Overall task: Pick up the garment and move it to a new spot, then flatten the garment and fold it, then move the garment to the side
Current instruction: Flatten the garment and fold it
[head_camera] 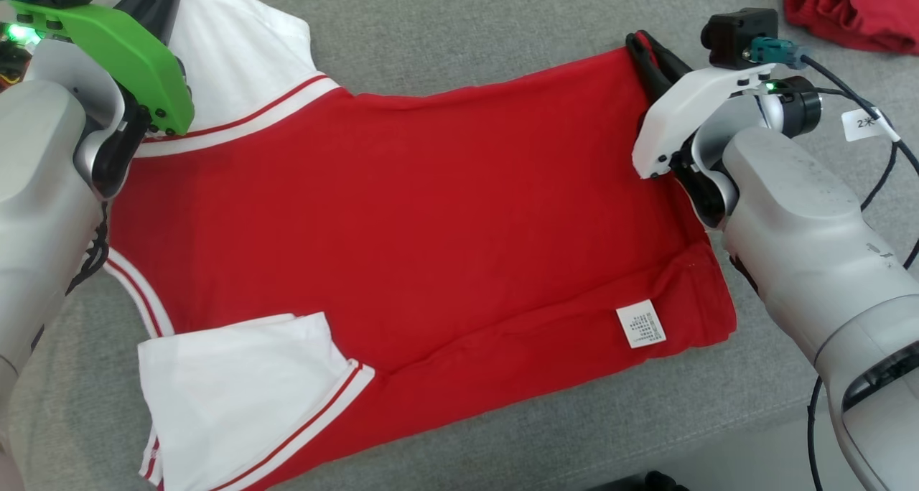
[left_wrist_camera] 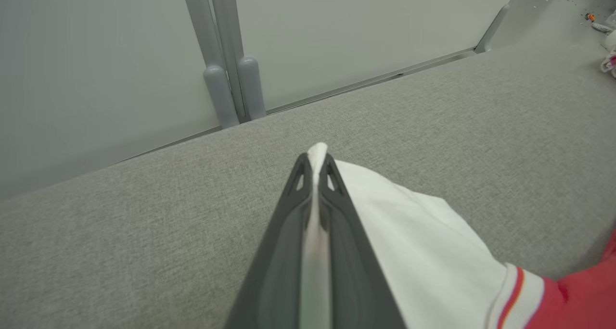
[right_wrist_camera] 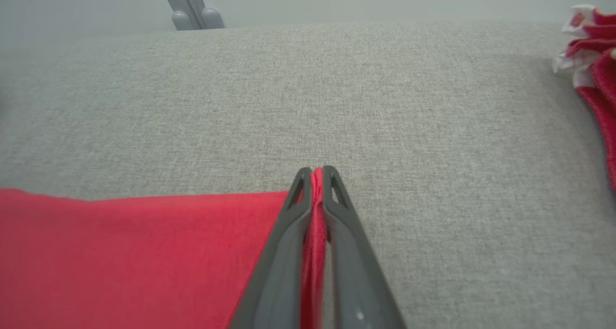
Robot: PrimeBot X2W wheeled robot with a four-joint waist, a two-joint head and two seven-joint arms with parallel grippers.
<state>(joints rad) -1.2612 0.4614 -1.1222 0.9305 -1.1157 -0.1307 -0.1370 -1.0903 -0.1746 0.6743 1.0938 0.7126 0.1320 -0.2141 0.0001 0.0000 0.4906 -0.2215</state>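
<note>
The shirt (head_camera: 431, 211) can slip out. Each gripper holds only a small bit of cloth right at its tips, so a quick pull may tug the cloth free. If one arm goes up faster than the other, the shirt may twist and get new wrinkles. The strip of red cloth by the white tag (head_camera: 640, 324) is already turned over, and it may bunch up more when the shirt is lifted. The near white sleeve (head_camera: 237, 390), a long way from the tag on the robot's left, lies loose on the red part and may flop the wrong way. The red pile (head_camera: 854, 10) sits far past the tag, on the robot's right, and a wide swing that way may bump it.

The left gripper (left_wrist_camera: 316, 163) is pressed together on the far white sleeve (left_wrist_camera: 423, 242). White cloth pokes out between its two fingers. This spot is as far from the tag as the shirt goes.

The right gripper (right_wrist_camera: 316, 175) is pressed together on the red corner of the shirt. That corner is on the same end as the tag, but on the far edge.

The shirt lies spread out on the grey pad (head_camera: 467, 31), between the two arms.
</note>
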